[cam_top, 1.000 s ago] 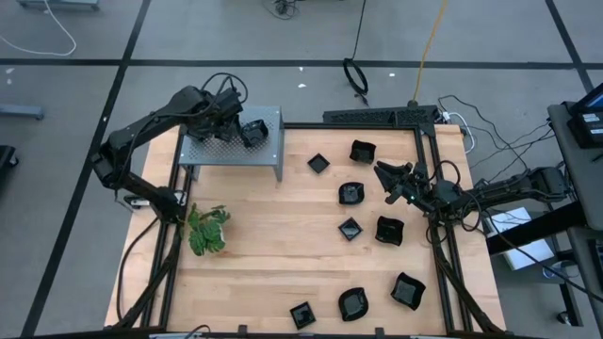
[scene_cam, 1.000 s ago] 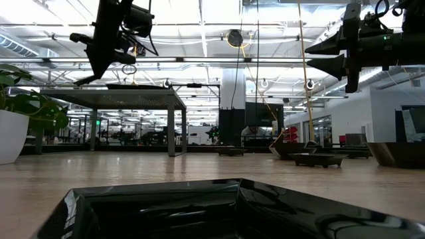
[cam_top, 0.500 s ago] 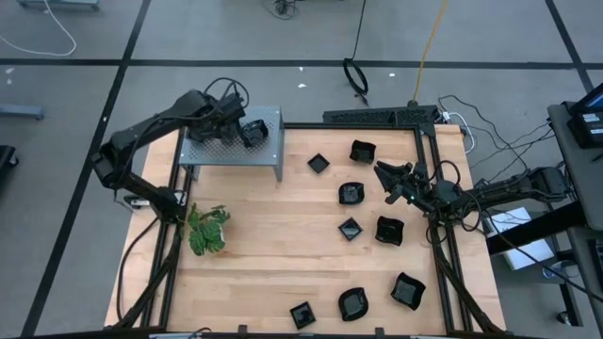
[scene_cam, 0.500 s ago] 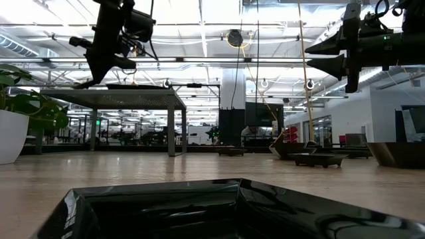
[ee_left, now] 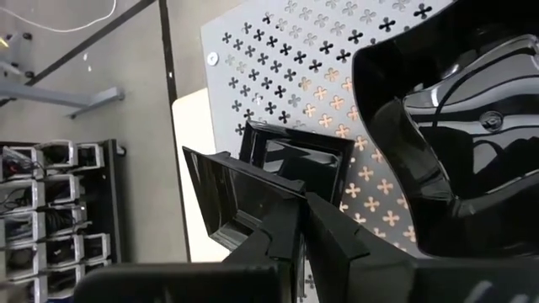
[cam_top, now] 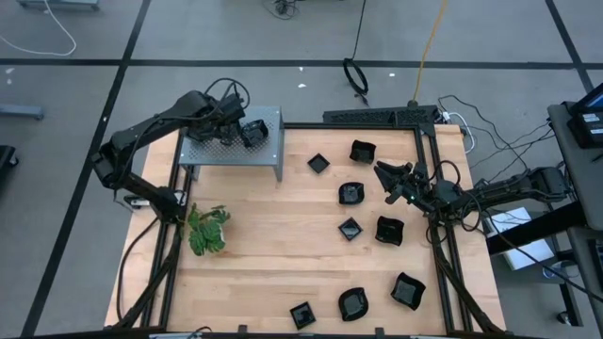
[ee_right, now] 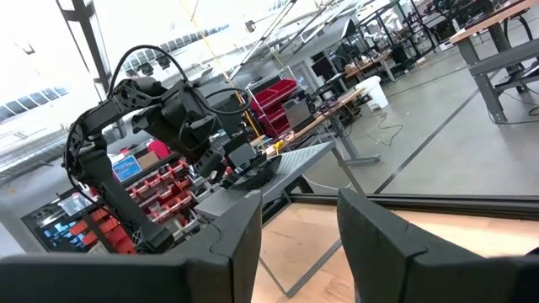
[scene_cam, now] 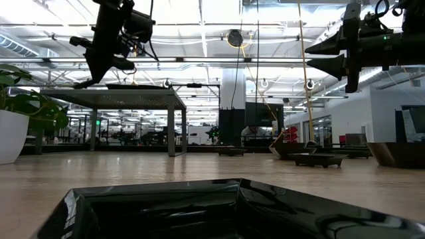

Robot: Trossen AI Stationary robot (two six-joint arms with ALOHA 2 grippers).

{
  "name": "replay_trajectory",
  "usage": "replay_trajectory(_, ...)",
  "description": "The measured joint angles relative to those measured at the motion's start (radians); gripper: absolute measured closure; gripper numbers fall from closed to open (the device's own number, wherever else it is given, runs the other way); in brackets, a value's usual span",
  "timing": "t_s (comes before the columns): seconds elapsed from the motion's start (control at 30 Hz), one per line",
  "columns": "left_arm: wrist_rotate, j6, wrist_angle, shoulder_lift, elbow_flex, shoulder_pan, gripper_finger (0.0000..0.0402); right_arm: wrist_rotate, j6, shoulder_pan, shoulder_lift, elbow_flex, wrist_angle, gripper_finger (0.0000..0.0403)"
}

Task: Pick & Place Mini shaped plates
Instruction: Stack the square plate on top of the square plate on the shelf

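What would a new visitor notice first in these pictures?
First, the glossy black mini plates scattered over the right half of the wooden table. Next, the left claw, over the grey perforated shelf at the table's far left corner, is shut on one square plate. The right claw hangs open above the scattered plates.

Two dark jointed arms with looping black cables and angular black fingers
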Motion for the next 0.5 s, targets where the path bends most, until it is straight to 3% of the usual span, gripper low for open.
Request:
replay_trajectory(0.2,0.000,-0.017,0.001,0.000,0.000,0.000,0.0357,0.000,0.000,0.000,0.000,0.000,0.000,0.0259)
replay_trajectory(0.5,0.000,0.003,0.002,-0.001,0.004,-0.007,0.0225,0.000,0.000,0.000,0.000,0.000,0.000,0.0259)
